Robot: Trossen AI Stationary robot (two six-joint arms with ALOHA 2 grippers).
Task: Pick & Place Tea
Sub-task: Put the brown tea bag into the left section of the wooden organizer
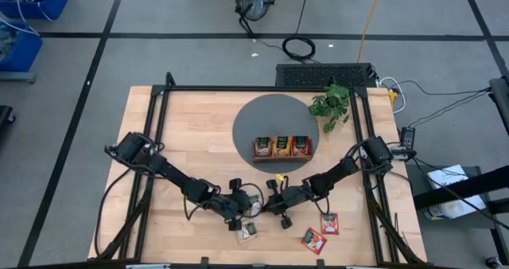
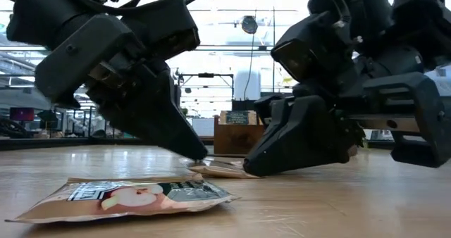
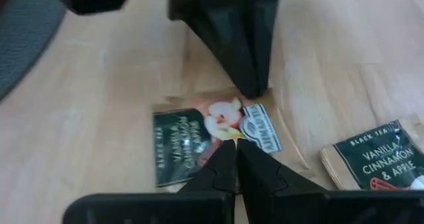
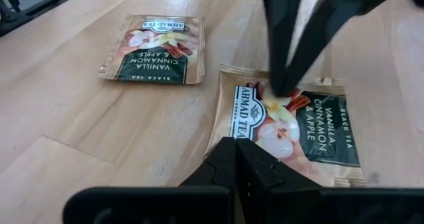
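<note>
Two sachets (image 4: 154,50) (image 4: 291,128) read "Vanilla, Cinnamon & Apple" — brand Ahmad Tea.

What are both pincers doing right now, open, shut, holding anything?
Left pincer: shut, tips on the beige tea sachet, not clearly holding it.
Right pincer: shut, at the same sachet, no grip visible.

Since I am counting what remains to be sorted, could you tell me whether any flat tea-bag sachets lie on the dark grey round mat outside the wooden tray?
No: the dark grey round mat holds only the brown wooden tray; loose sachets lie on bare wood.
</note>
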